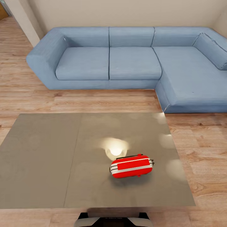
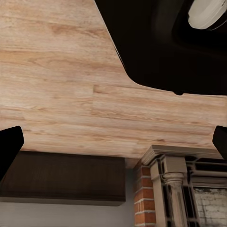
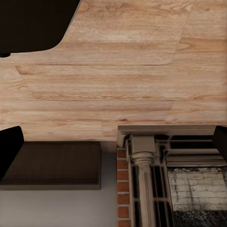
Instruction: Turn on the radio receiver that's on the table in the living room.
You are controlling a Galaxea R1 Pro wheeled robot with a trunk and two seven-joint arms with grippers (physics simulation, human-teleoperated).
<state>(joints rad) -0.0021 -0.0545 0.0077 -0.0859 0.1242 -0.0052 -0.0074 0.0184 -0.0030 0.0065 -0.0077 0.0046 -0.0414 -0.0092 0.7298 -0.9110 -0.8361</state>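
Observation:
The red radio receiver (image 1: 131, 166) lies on the grey table (image 1: 47, 157), right of the seam and towards the near edge, its white band and handle side facing up. No arm reaches over the table in the head view. In the left wrist view my left gripper (image 2: 113, 144) is open, one dark fingertip at each picture edge, with plank floor, a dark slab and part of the fireplace between them. My right gripper (image 3: 113, 144) is open in the same way in the right wrist view. Neither holds anything.
A blue L-shaped sofa (image 1: 126, 63) stands beyond the table, wrapping round its far right corner. Light wood floor (image 1: 201, 142) surrounds the table. My base (image 1: 113, 220) sits at the near edge. A brick fireplace (image 3: 156, 179) and a dark slab (image 2: 61, 177) lie beyond the grippers.

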